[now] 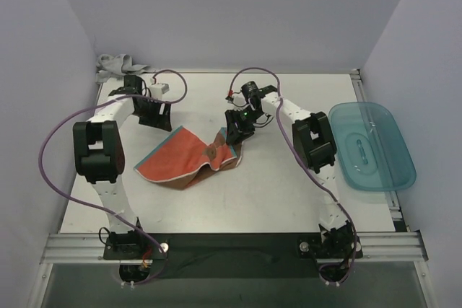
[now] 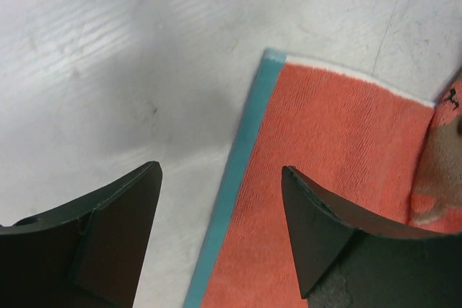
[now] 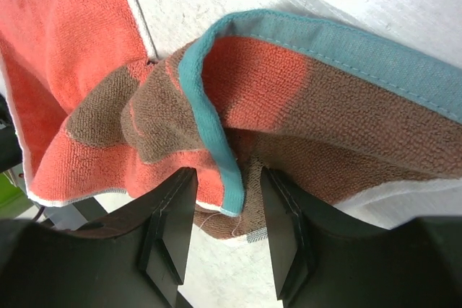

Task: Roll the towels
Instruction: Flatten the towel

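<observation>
Fingers part open around a bunched fold of the rust towel [image 1: 173,158], right hand [image 3: 228,178] tilted down; left hand [image 2: 221,171] open, empty.

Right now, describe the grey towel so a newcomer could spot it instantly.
Find the white table, then its far left corner past the left arm. The grey towel lies bunched there, dull and plain, unlike the rust-brown towel mid-table and the teal tray.
</observation>
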You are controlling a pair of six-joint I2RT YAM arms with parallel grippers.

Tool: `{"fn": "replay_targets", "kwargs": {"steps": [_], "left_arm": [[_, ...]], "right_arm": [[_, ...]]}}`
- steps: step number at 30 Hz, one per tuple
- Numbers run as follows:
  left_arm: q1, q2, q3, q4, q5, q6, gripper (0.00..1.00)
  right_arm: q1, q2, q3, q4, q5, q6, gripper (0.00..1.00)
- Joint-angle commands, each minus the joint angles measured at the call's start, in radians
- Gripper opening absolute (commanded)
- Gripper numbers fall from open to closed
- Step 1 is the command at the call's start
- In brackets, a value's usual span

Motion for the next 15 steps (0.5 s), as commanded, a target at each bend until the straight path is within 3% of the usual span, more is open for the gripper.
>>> {"fn": "replay_targets", "kwargs": {"steps": [1,9,15], "left_arm": [[-0.059,0.045,0.097,0.069,0.026,-0.029,0.78],[-0.104,0.142,0.141,0.083,0.007,-0.049,0.71],[-0.184,0.150,0.102,0.120,-0.131,-0.032,0.66]], "right_arm": [[0.019,0.000,0.018,-0.038,-0.033,0.008,0.42],[0.019,0.015,-0.015,-0.036,-0.125,0.020,0.40],[0.020,0.012,-0.043,-0.035,-0.153,0.031,0.33]]}}
